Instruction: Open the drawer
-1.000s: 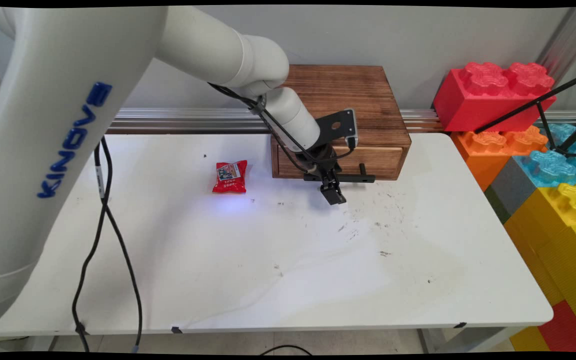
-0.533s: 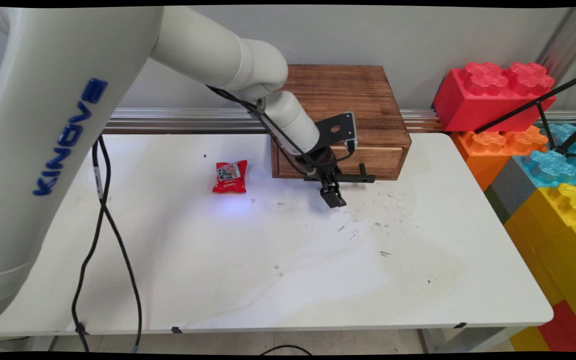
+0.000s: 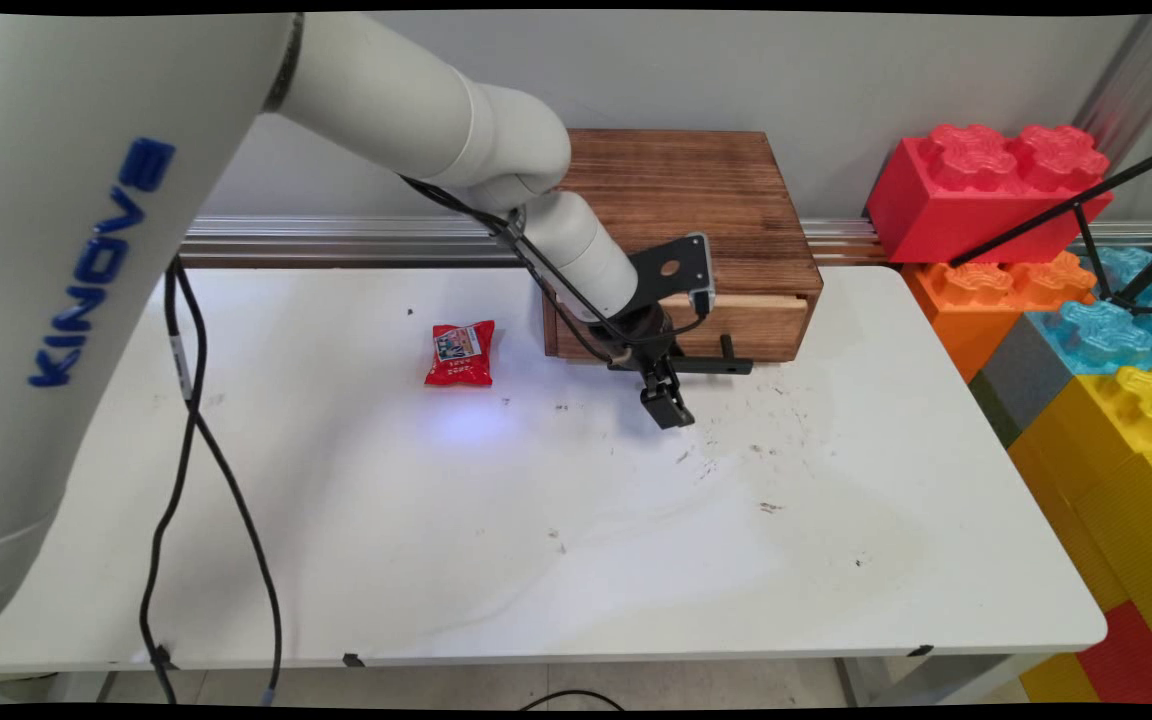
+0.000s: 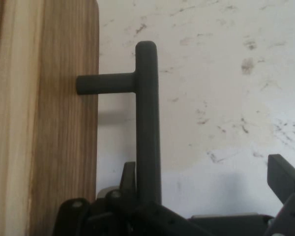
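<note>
A dark wooden box (image 3: 676, 190) stands at the table's far edge, with a drawer (image 3: 766, 325) in its front pulled out a little. A black bar handle (image 3: 716, 366) runs across the drawer front. My gripper (image 3: 663, 388) is open at the handle's left part. In the hand view the handle (image 4: 147, 123) stands upright beside the drawer front (image 4: 49, 123). One finger (image 4: 129, 177) sits in the gap between bar and wood, touching the bar. The other finger (image 4: 285, 177) hangs well apart over the bare table. A red snack packet (image 3: 460, 353) lies left of the box.
Large toy blocks, red (image 3: 996, 190), orange, blue and yellow (image 3: 1126, 450), are stacked along the table's right side, with black tripod legs (image 3: 1086, 210) across them. Black cables (image 3: 191, 430) hang from the arm down to the table's (image 3: 536, 520) left front edge.
The gripper has moved slightly toward the near side. The handle and drawer front have come out with it, and a pale strip of the drawer's top edge now shows.
</note>
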Controlling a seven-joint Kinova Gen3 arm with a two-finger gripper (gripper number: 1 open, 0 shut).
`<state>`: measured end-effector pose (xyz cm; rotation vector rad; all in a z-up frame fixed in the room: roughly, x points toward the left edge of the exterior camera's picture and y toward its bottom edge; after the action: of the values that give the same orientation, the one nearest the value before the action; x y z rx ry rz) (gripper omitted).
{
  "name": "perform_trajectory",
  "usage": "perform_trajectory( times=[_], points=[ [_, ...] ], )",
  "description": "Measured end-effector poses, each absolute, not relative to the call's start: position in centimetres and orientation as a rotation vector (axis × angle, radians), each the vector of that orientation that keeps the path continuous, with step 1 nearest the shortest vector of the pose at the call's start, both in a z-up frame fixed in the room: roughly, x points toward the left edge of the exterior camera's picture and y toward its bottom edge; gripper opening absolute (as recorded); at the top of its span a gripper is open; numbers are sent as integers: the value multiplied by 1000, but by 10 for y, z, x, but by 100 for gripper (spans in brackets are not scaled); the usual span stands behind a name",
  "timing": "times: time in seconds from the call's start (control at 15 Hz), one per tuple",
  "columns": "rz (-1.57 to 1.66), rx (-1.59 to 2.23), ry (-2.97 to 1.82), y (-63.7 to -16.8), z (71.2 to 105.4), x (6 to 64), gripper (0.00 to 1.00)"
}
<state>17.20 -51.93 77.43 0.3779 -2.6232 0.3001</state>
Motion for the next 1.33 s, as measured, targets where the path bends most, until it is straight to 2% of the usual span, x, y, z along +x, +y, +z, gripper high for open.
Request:
perform_trajectory(
  times=[1.33],
  points=[
    [226, 372, -2596, -453, 773, 154, 100]
  ],
)
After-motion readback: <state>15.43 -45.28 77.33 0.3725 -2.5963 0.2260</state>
